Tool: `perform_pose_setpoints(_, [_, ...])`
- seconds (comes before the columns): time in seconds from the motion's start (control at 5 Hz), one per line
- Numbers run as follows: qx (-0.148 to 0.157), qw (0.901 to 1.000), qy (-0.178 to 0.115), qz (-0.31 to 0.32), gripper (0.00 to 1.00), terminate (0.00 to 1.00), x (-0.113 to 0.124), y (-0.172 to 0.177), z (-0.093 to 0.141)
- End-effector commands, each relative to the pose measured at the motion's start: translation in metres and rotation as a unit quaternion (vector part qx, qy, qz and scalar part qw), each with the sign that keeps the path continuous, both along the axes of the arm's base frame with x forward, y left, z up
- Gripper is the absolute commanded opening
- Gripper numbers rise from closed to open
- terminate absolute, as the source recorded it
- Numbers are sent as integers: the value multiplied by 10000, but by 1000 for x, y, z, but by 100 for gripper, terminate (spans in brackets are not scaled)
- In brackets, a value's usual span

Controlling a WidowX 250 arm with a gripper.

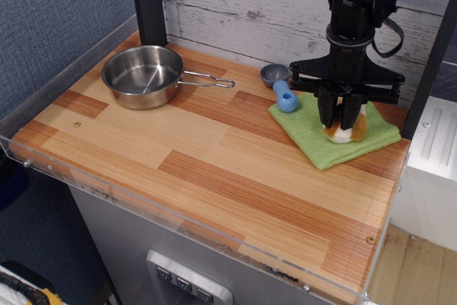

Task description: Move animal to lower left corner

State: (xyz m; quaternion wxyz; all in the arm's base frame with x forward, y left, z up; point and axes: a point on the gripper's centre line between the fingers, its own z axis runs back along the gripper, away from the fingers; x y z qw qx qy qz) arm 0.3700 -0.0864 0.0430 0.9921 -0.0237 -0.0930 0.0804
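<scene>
Observation.image: jaws clenched on animal (343, 131) atop green cloth (335, 133); pan (143, 76) empty.

The black arm comes down from the top right, its wrist held vertical with cables looping off to either side. Below the wrist a wide horizontal crossbar carries the end effector (342, 118), which points straight down. Its two dark fingers (328, 113) are drawn in close together at the centre of the bar and clamped on the animal (345, 132), low over the counter's far right part.
</scene>
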Motion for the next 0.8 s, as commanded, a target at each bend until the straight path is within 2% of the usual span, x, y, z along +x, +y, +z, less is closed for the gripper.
perform_pose_setpoints(0.0, [-5,9976,-687,-29,0,0,-1,6,73])
perform_pose_setpoints(0.4, [-78,9966,-761,298,0,0,-37,37,112])
perform_pose_setpoints(0.6, [-61,9946,-833,621,0,0,-62,70,128])
